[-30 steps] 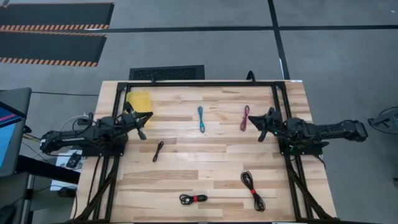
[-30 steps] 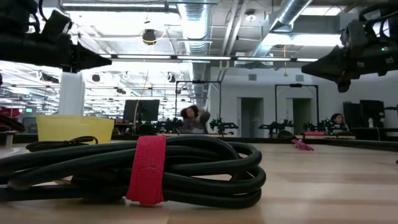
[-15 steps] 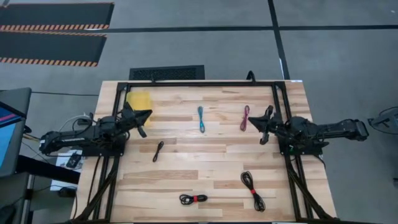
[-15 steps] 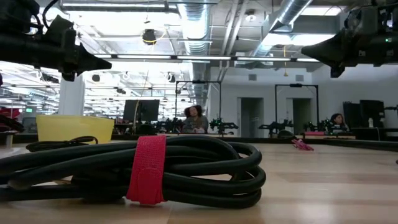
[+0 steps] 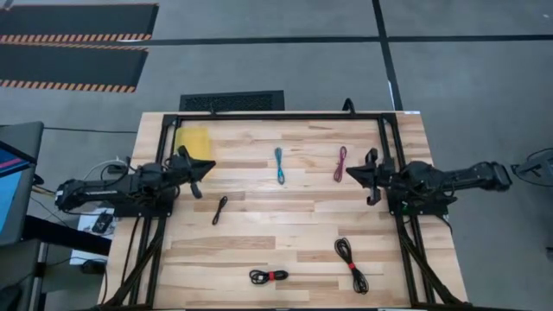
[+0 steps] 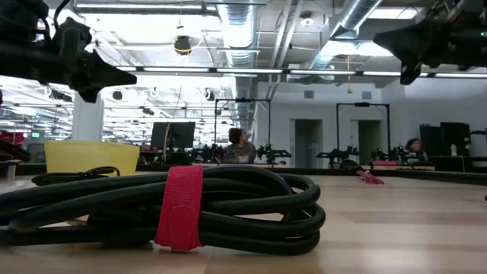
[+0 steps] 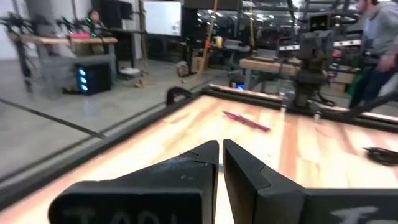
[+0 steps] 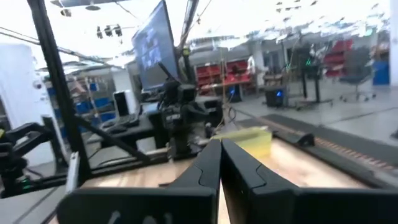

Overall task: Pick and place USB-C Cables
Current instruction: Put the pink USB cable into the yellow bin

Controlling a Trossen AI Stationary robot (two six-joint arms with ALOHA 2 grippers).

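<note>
Right gripper (image 5: 356, 175) rose beside maroon-red cable (image 5: 340, 163), closed empty, left gripper (image 5: 207, 164) closed

A light wooden table (image 5: 294, 225) carries a yellow container (image 5: 193, 139), a teal cable (image 5: 279, 164), a maroon cable (image 5: 340, 162), a plain black cable (image 5: 219, 209), and two red-tied black cables (image 5: 269, 276) (image 5: 351, 264), all well apart.

Robotics lab, exposed ceiling ducts (image 6: 346, 27), monitors (image 6: 172, 135) (other rigs behind)
</note>
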